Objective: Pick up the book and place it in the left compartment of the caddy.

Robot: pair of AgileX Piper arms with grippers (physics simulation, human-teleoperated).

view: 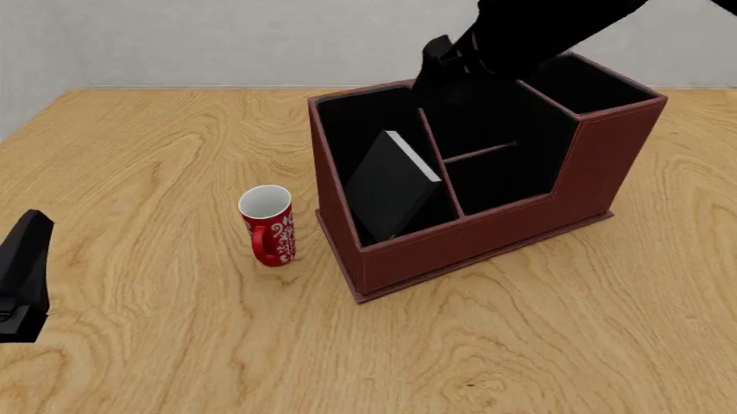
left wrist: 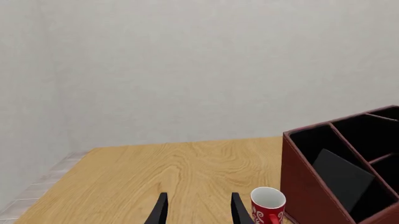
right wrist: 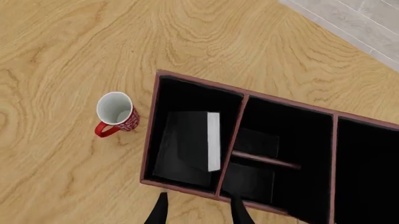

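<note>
The black book (view: 392, 185) with its white page edge stands tilted inside the left compartment (view: 357, 121) of the red-brown caddy (view: 461, 250), leaning against the divider. It also shows in the right wrist view (right wrist: 187, 147) and the left wrist view (left wrist: 343, 177). My right gripper (right wrist: 196, 210) is open and empty, high above the caddy's near wall (right wrist: 181, 186); its arm (view: 461, 60) hangs over the caddy's back. My left gripper (left wrist: 196, 212) is open and empty, low at the table's left (view: 21, 276), apart from the caddy (left wrist: 305, 186).
A red-and-white patterned mug (view: 267, 226) stands upright on the wooden table just left of the caddy, also in the left wrist view (left wrist: 268, 205) and the right wrist view (right wrist: 117, 112). The caddy's two middle sections (right wrist: 255, 158) and raised end section (view: 588, 82) hold nothing.
</note>
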